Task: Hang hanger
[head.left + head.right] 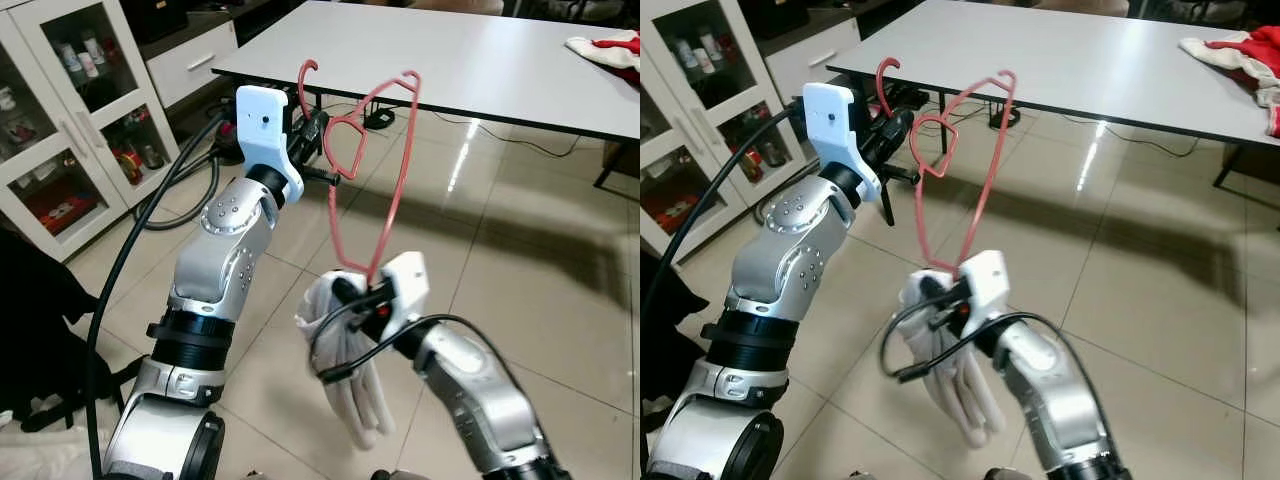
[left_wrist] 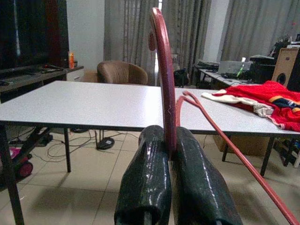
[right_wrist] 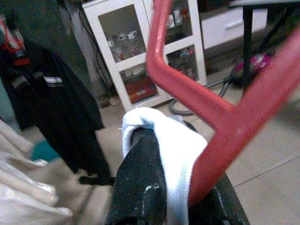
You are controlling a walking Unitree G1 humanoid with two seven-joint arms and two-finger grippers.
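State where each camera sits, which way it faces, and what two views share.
Eye views: on the head, looking down at both arms holding the red hanger over tiled floor.
Left wrist view: along the left gripper, facing the white table.
Right wrist view: along the right gripper, facing the cabinet.
Shared: the hanger, and a white cloth at the right gripper.

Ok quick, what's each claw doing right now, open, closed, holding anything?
Left claw: closed on the red hanger near its hook.
Right claw: closed on the hanger's lower end along with a white cloth.
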